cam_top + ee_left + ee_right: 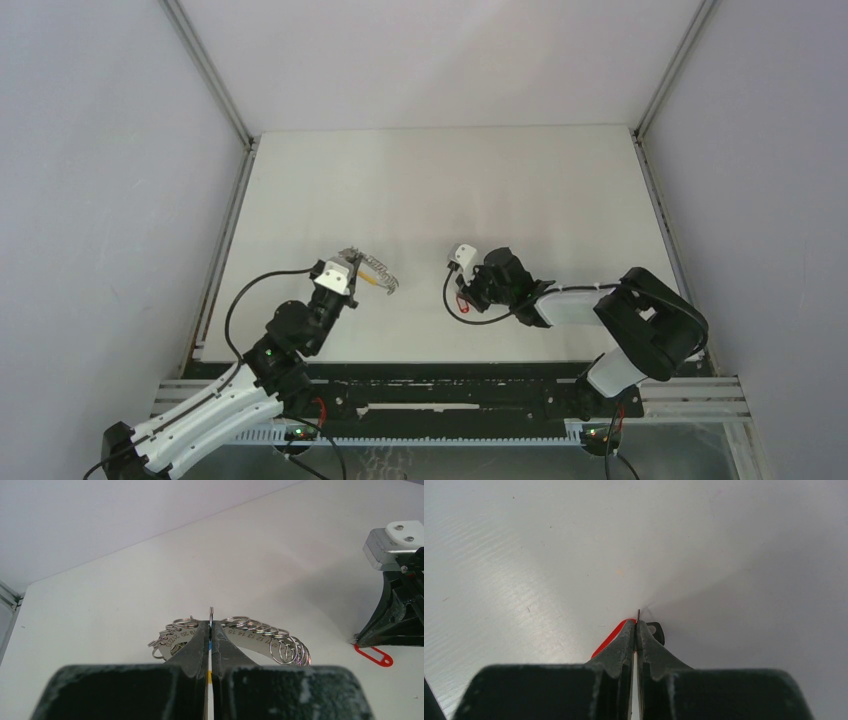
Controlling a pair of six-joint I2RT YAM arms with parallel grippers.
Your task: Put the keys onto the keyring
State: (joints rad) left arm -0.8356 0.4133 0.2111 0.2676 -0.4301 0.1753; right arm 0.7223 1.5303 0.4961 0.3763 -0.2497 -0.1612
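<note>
Right gripper (636, 623) apparently tight on red key (611, 638)

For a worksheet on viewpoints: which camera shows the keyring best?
Left wrist: the keyring sits mid-frame and close, its many rings distinct. Top external shows it only small, near the left arm; right wrist misses it.

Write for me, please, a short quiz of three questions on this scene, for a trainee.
1. True or false: the right tool stands wide open.
2. What colour is the key at its tip? A red; B green; C blue.
3. Fill in: the bunch of metal rings is pinched by the ___ tool.
Key: 1 false; 2 A; 3 the left tool.
</note>
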